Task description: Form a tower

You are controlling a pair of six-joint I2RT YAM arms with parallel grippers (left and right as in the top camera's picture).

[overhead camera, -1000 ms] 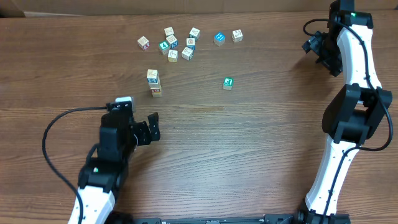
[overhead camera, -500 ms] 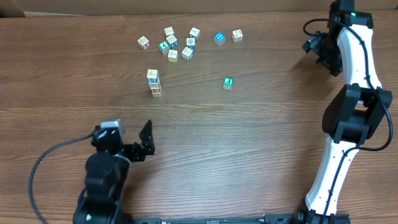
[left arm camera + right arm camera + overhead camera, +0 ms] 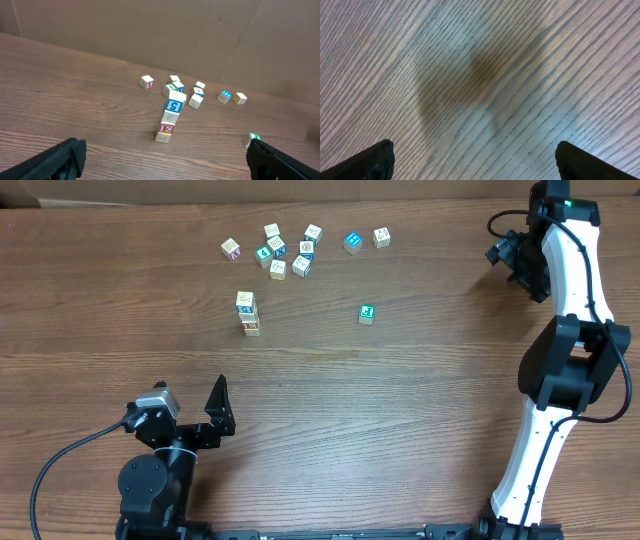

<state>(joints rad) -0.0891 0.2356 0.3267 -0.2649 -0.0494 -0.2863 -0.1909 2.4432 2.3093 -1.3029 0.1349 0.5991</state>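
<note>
Your left gripper (image 3: 162,152), released and empty, faces the upright tower (image 3: 168,120) — loose cubes (image 3: 196,96) just beyond it; your right gripper (image 3: 474,152), likewise released, hangs far right of it.

Looks like a robotics lab: wood-grain desk (image 3: 400,400), cabled white arm (image 3: 575,290) at right, cardboard backing (image 3: 150,30) along the top.
</note>
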